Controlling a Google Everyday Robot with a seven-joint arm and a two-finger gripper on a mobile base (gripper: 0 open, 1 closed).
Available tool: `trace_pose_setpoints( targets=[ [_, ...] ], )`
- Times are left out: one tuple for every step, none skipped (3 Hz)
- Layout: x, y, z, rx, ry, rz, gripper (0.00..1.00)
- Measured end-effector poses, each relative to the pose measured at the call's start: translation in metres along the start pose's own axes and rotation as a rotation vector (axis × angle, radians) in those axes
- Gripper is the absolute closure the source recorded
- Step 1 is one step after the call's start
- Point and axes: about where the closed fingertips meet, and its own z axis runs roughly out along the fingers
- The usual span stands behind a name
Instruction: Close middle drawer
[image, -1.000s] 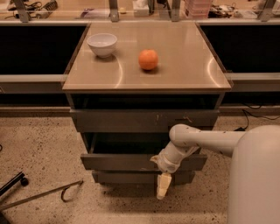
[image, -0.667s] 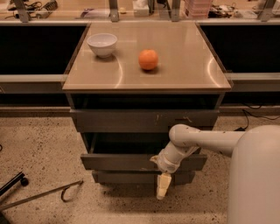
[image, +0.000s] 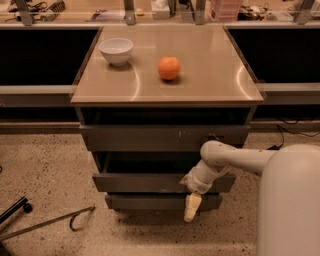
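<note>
The middle drawer (image: 145, 182) is a wide grey metal drawer with a plain flat front. It stands pulled out a little from the cabinet, with its dark inside showing above the front panel. My gripper (image: 191, 207) hangs pointing down at the right part of that front panel, with the white wrist against the panel's face. Its cream fingers (image: 192, 202) are wide open and hold nothing. The white arm (image: 235, 157) reaches in from the right.
A taller scratched drawer front (image: 165, 138) sits above and a narrower front panel (image: 150, 202) below. On the cabinet top (image: 210, 75) stand a white bowl (image: 116, 50) and an orange (image: 169, 68). A thin metal hook (image: 60, 222) lies on the floor at left.
</note>
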Motion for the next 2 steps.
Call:
trace_pose_setpoints(
  targets=[
    [0.0045,-0.0395,-0.0129,0.068,-0.017,0.004,0.00],
    [0.0044,-0.0397,-0.0130,0.069,-0.017,0.003,0.00]
  ],
)
